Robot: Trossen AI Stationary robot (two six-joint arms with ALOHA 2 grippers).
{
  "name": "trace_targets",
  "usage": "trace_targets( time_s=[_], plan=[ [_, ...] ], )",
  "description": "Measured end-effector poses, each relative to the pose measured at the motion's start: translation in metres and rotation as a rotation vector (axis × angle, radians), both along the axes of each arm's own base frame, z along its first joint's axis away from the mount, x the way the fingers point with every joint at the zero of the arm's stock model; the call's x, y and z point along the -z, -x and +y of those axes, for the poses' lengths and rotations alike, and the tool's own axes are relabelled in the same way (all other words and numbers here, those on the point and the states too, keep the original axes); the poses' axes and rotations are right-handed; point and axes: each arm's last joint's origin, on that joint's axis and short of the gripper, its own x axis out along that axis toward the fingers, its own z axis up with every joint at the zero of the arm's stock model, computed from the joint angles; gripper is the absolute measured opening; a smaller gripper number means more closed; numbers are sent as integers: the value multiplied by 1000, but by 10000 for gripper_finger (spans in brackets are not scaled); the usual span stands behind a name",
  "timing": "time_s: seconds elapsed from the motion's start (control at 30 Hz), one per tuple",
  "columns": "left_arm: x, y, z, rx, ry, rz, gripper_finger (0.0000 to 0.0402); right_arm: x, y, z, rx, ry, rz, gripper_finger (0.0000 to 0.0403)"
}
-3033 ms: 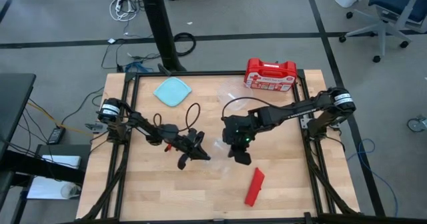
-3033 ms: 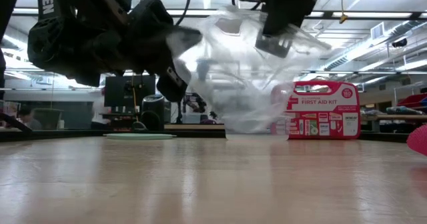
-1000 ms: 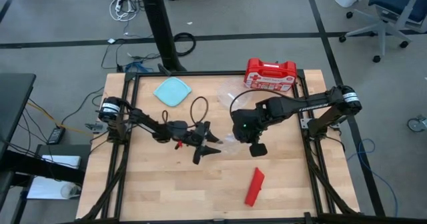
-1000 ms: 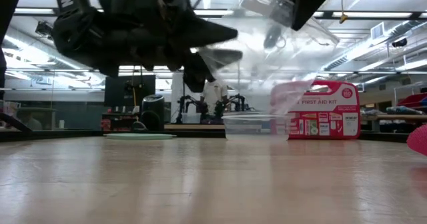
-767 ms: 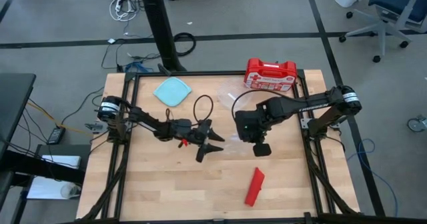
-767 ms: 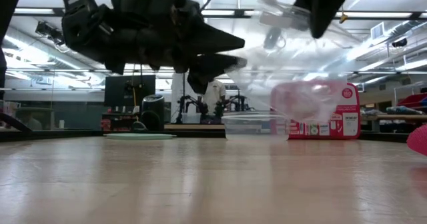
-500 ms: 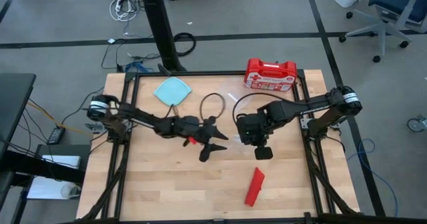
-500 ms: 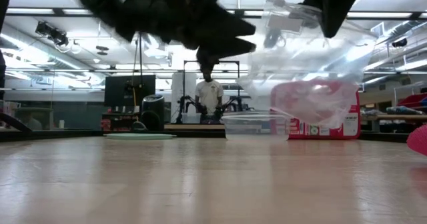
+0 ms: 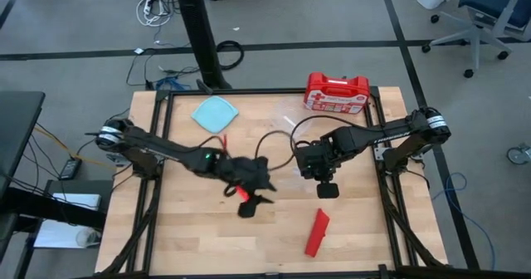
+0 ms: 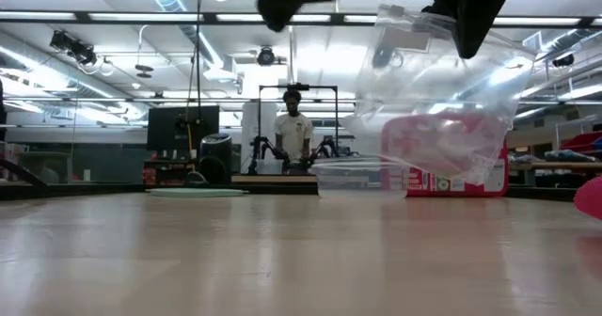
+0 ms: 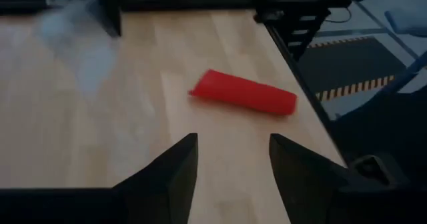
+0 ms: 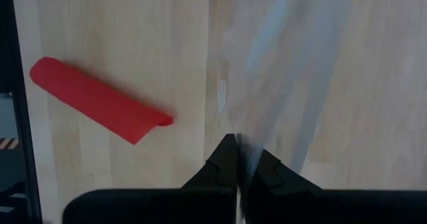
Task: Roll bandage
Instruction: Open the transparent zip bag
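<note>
The red bandage [image 9: 316,232] lies flat on the wooden table toward its near right, and no gripper touches it; it also shows as the bandage [image 11: 243,94] and the bandage [image 12: 100,101] in the two wrist views. My left gripper [image 11: 230,147] is open and raised above the table's middle [image 9: 253,203], pointing toward the bandage with nothing between its fingers. My right gripper [image 12: 237,163] is shut on a clear plastic bag [image 10: 437,100] above the table's middle right [image 9: 326,189]. My right gripper pinches the clear bag's top edge [image 12: 241,141] between its two shut fingers, which come from above and point down. The bag hangs slack below the fingers [image 10: 470,15], its lower end [image 10: 470,170] clear of the table.
A red first-aid case [image 9: 335,92] stands at the far right edge. A clear plastic tub [image 10: 362,177] and a teal lid [image 9: 215,113] lie toward the far side. A person [image 10: 294,133] stands in the room beyond the table.
My left gripper has opened, drawn away from the bag, risen and swung toward the table's near edge, turning toward the bandage. My right gripper has shifted slightly toward the right with the bag, which has swung over and now hangs below it.
</note>
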Motion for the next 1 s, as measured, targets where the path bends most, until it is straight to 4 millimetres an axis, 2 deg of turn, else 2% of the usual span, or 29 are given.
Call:
trace_targets(
  time_s=[0.2,0.4,0.5,0.63,0.7,0.87,1.0],
  plan=[
    [-20,41,-35,-31,-31,55,159,0,0,2,-4,-1,-6,0],
    [-36,90,-55,-186,-126,99,138,0,-2,2,-2,-5,-20,0],
    [-43,115,-60,-266,-171,57,131,-1,-2,5,-6,-8,-31,0],
    [-34,144,-57,-390,-208,-31,126,-2,-7,11,-35,-18,-95,0],
    [-22,156,-49,-422,-193,-47,126,-4,-13,12,-36,-31,-157,0],
    [20,175,-30,-476,-100,-136,126,0,-25,11,-43,-30,-207,0],
    [45,179,-13,-535,-68,-218,126,14,-39,2,-52,-18,-192,0]
  ],
)
